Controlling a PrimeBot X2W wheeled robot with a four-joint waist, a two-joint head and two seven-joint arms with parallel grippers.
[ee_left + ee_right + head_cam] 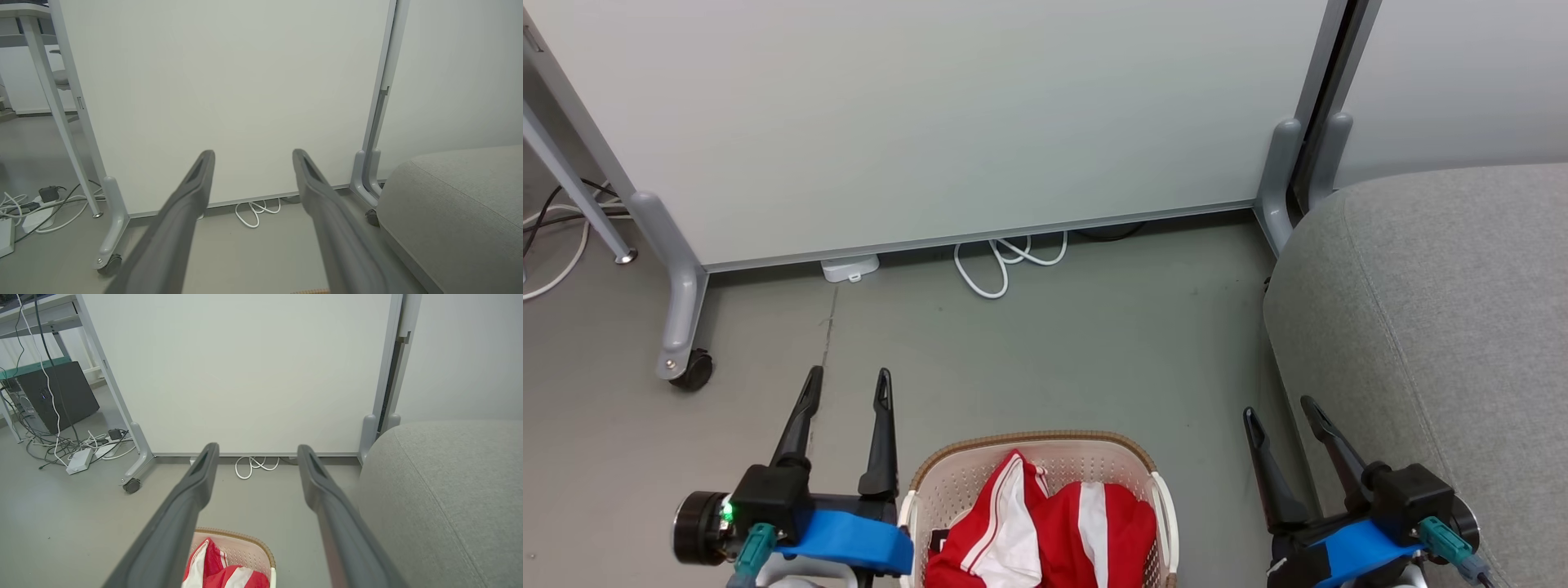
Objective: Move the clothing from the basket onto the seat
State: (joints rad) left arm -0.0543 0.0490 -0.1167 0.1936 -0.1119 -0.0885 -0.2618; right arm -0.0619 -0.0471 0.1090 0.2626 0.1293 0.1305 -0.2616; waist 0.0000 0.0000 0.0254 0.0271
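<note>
Sitting on the grey floor [1094, 327] closest to the robot, the basket [1029, 442] holds the clothing [1045, 531]: red fabric with white panels and stripes, bunched together below the brown rim. The left gripper [848, 374] hangs just beside the basket's left side, over the floor, its two dark fingers spread apart and gripping nothing, tips pointing away from the robot. The right gripper [1278, 407] hangs between the basket's right side and the near edge of the seat [1445, 327], its fingers likewise apart and gripping nothing; whether it touches the seat's side cannot be told.

The seat stands on the floor to the right of the basket, apart from it, a stitched seam running along its rounded light grey top.

Farther off, a looped white cable [1001, 265] lies on the floor at the foot of a pale partition panel [931, 122], partly tucked under its lower edge. The panel's grey leg ends in a black caster [693, 371] toward the left. Beyond it, in the right wrist view, a dark computer case [57, 396] stands among tangled cables.
</note>
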